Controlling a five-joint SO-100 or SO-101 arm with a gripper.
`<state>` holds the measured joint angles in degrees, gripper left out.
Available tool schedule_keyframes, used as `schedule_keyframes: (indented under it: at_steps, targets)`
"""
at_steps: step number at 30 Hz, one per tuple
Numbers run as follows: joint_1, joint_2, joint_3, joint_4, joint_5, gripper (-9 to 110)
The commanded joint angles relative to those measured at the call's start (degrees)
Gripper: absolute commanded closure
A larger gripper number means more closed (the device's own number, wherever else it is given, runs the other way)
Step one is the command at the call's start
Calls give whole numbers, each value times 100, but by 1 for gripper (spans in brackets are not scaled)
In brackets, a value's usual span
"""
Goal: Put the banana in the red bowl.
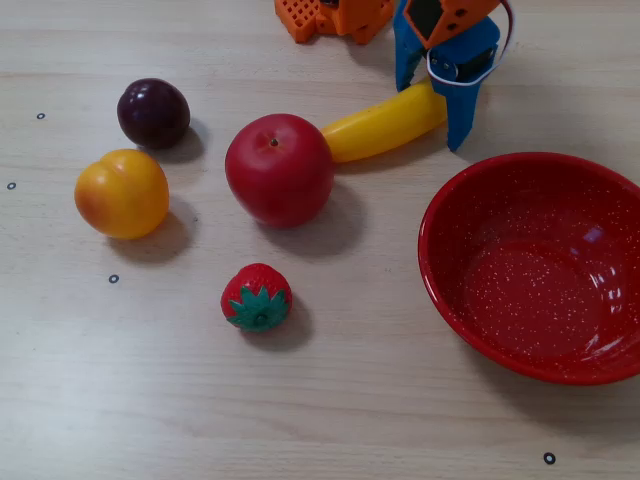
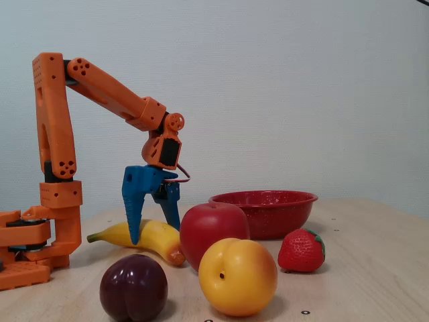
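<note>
Now tool (image 2: 153, 231) points down, fingers spread (astride banana (image 1: 385, 125)), not clamped.

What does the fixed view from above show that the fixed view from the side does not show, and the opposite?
Only the view from above shows the inside of the red bowl, which holds nothing, and small black dots on the table. Only the side view shows the whole orange arm and the wall. Both show the hand open around the banana, plus the apple, strawberry, plum and the orange-yellow fruit.
</note>
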<state>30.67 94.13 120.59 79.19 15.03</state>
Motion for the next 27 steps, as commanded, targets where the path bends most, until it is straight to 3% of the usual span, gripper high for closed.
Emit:
schedule_keyframes:
  at_steps: [1, 6, 11, 18, 27]
  targets:
    - [-325, 9, -44, -176, 79, 60]
    - [-343, -88, -18, -299, 79, 68]
    - [-360, -149, -18, -316, -53, 101]
    - [-606, 114, -105, 114, -149, 101]
    - [-721, 861, -1477, 1925, -501, 101]
